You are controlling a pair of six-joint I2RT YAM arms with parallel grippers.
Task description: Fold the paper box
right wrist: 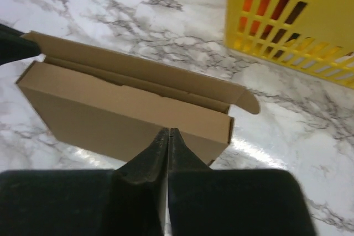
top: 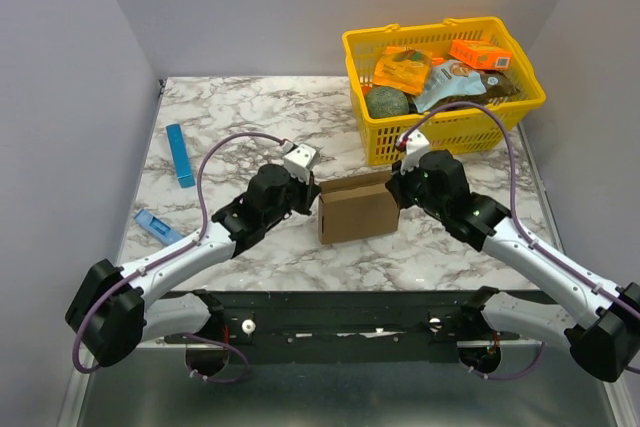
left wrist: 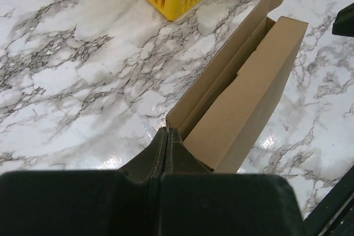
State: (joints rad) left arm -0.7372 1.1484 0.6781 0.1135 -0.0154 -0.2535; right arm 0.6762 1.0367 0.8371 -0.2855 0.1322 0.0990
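Use the left tool (left wrist: pixel 167 134) and right tool (right wrist: pixel 167 132), both pressed together, as blunt pushers on the paper box (top: pixel 355 209) resting on the marble surface (top: pixel 250 107) before the yellow basket (top: pixel 440 132): brace its near wall, then tip the open lid flap (right wrist: pixel 138 73) down slowly.

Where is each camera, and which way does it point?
Top external: fixed above and behind, looking down on the marble table, plain brown cardboard box and yellow plastic basket; left arm and right arm show.
Left wrist: on the left arm, looking along the box; shut left gripper shows.
Right wrist: on the right arm, facing the box's long side; shut right gripper shows.
Both wrist views share the box, basket and marble.
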